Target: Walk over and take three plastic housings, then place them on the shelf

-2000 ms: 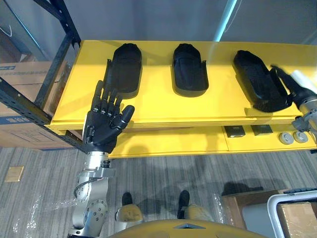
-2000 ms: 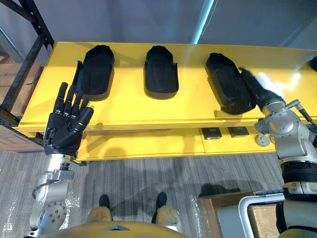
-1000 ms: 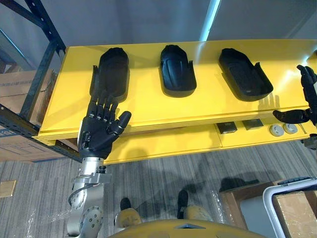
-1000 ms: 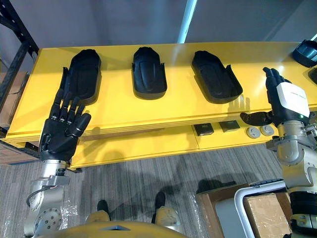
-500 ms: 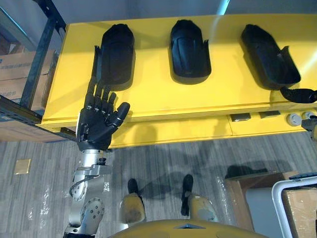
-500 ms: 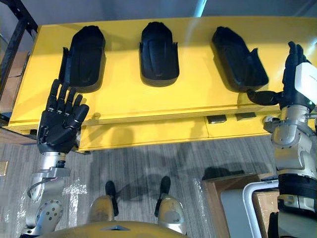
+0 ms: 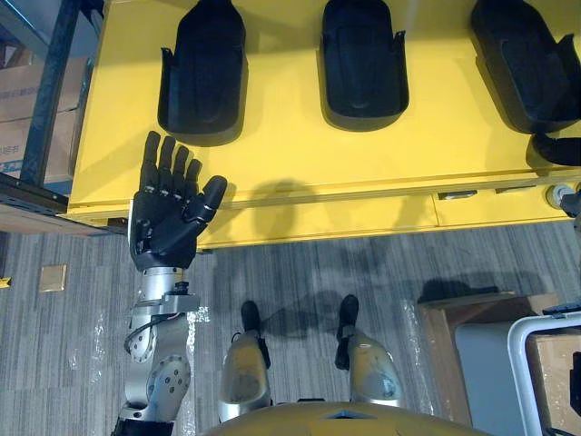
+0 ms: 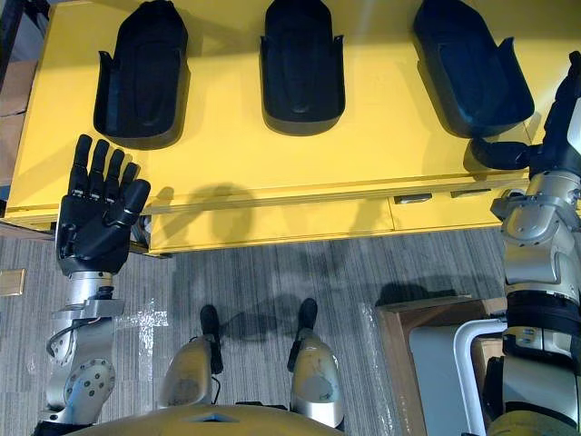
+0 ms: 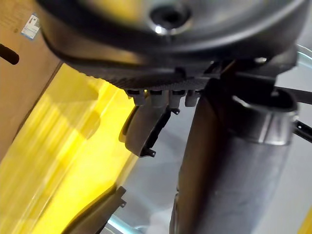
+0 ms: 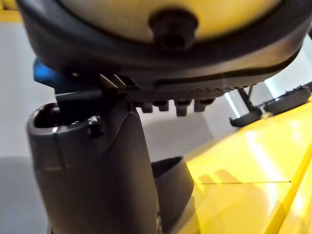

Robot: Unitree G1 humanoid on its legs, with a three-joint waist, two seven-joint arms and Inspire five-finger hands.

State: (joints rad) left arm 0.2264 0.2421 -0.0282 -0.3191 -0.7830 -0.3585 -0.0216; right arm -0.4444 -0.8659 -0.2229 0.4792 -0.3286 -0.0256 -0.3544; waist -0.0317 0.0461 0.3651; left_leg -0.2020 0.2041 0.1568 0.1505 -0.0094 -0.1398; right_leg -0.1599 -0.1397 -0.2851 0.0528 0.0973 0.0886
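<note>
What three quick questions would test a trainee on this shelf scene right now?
1. True or false: the left hand is curled round a housing.
2. How many black housings lie on the yellow shelf? A) two B) three C) four
3. Fill in: the right hand, open, is closest to the ___ housing (left, middle or right).
Key: 1 false, it is open and holds nothing; 2 B; 3 right.

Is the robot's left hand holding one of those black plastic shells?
No, the left robot hand is open with straight fingers, holding nothing; the nearest housing lies on the yellow shelf.
</note>
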